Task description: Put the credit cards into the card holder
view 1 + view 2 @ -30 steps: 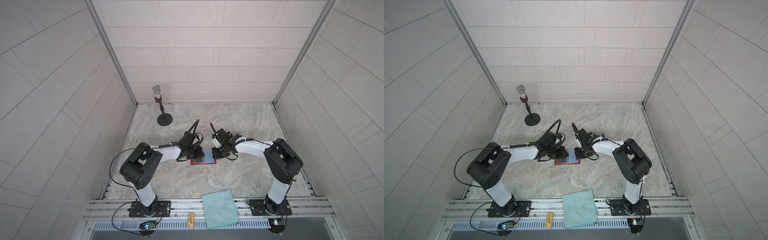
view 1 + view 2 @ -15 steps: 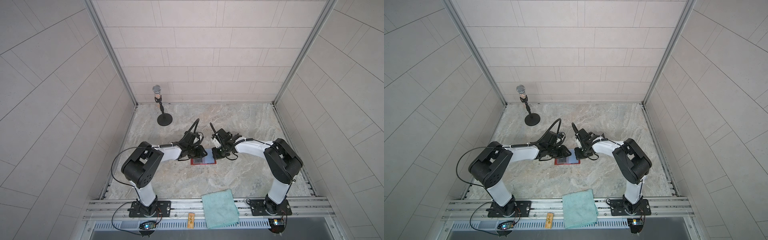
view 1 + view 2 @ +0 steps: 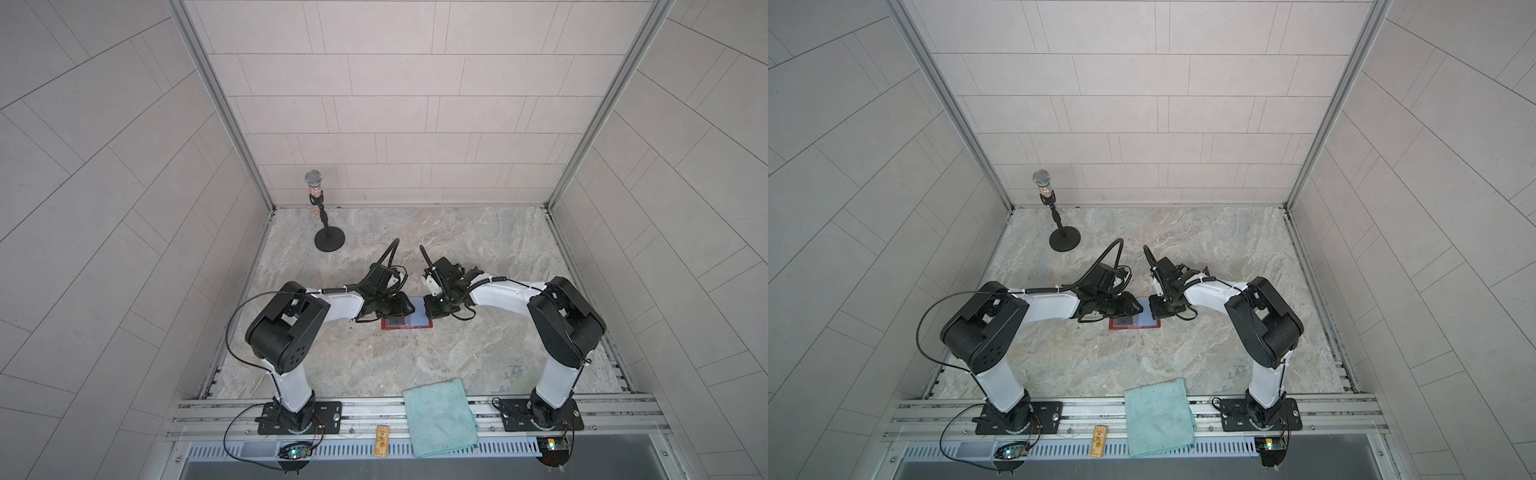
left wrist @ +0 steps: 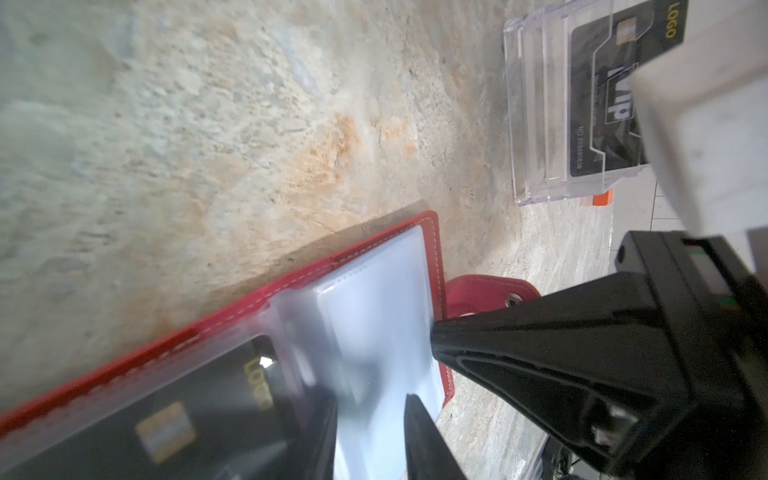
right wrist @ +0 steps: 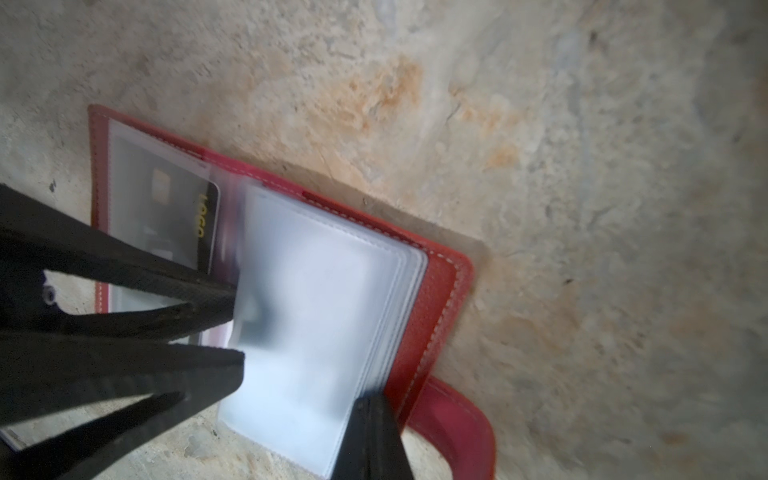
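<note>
One black card sits in the card holder, which lies open at the middle of the surface, w/ room all round. Sleeves look thin, floppy and slick, so I'd pinch a leaf's free edge. My right gripper, clenched, pins the tab side. My left gripper has its jaws parted astride a leaf. Clear box w/ 2nd card is nearby.

White arms with black joints and cables end in black tapered left claw and right claw.
</note>
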Controlling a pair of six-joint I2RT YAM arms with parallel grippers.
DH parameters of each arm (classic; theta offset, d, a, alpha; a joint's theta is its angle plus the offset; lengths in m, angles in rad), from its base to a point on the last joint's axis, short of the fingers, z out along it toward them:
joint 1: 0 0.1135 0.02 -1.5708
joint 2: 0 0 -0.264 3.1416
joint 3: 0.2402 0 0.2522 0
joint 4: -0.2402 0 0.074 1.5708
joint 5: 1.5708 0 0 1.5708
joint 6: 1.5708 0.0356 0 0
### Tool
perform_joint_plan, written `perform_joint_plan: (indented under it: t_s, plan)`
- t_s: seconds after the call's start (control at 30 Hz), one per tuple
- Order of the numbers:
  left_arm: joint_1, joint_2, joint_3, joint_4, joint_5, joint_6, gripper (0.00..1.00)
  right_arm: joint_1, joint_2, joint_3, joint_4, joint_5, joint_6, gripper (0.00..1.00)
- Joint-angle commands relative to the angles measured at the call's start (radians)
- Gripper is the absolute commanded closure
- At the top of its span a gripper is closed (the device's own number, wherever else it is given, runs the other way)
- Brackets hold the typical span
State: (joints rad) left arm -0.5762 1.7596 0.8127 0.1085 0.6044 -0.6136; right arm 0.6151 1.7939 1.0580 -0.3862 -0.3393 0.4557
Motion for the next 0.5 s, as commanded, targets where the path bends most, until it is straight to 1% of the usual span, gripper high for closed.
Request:
perform_joint_plan:
  t_s: [0.0, 0.13, 0.27, 0.47]
  plan:
    - [-0.006, 0.017, 0.001, 0.016, 0.029, -0.006, 0.7, 0.002, 0.038, -0.012, -0.031, 0.043, -0.008, 1.0]
    - [-0.006, 0.019, -0.001, 0.037, 0.046, -0.014, 0.75, 0.002, 0.039, -0.013, -0.032, 0.042, -0.007, 1.0]
    - [-0.006, 0.031, -0.002, 0.07, 0.075, -0.029, 0.75, 0.002, 0.039, -0.013, -0.032, 0.042, -0.008, 1.0]
    - [-0.007, 0.038, -0.003, 0.073, 0.074, -0.034, 0.75, 0.002, 0.038, -0.012, -0.033, 0.043, -0.008, 1.0]
